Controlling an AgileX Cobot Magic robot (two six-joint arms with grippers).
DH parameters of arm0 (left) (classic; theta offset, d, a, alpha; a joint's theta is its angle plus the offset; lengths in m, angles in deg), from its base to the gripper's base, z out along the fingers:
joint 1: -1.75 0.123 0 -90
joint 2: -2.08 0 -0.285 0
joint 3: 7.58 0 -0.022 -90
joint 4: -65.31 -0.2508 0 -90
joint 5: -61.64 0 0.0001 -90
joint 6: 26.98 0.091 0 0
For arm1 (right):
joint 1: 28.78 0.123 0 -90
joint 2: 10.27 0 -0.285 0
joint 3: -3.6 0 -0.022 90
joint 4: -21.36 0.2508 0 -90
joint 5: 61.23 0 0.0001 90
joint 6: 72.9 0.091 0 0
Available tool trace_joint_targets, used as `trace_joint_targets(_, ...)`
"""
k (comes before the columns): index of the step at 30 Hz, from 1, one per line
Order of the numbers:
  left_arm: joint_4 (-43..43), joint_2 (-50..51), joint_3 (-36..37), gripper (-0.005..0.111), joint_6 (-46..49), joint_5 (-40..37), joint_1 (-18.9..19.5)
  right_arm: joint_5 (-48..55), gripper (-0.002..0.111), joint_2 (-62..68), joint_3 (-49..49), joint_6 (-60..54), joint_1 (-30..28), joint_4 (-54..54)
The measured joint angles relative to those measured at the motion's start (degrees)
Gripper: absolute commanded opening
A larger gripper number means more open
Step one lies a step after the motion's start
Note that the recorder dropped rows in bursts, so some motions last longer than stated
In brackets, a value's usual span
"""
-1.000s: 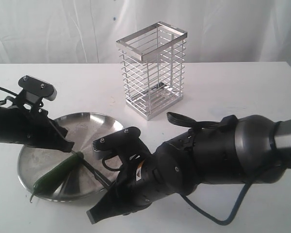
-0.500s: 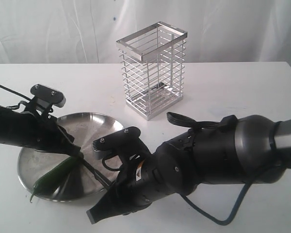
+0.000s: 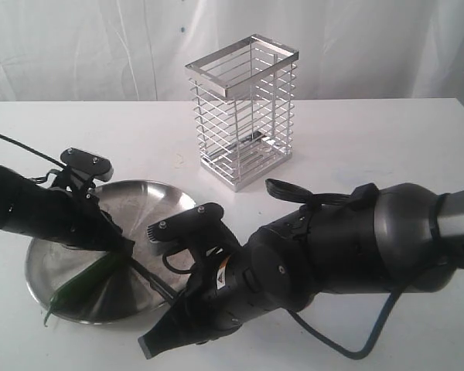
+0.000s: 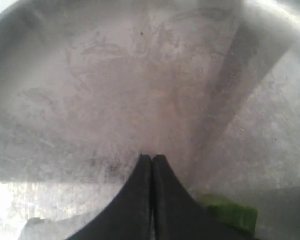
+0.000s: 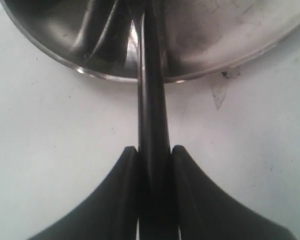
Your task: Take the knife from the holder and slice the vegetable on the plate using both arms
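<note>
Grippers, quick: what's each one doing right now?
Left gripper: fingers closed, nothing visibly between them, over the plate.
Right gripper: fingers closed on the knife.

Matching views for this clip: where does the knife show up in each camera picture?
Exterior: knife, thin dark line crossing the plate's near rim, lower left of centre.
Left wrist: not identifiable.
Right wrist: black handle running up the centre, clamped between the fingers.
Shared landmark: the plate.
</note>
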Motion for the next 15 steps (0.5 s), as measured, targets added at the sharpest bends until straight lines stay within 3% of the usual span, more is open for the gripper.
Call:
trace_joint_targets(8,-1.2,-15.3,3.1,0.0,0.0,1.9,0.0,-0.3,0.0,0.5,-2.9,0.0,0.0,0.0)
trace_joint_targets(15,-1.2,-15.9,5.2,0.0,0.0,1.3,0.0,1.9,0.0,5.8,-7.5,0.0,0.0,0.0)
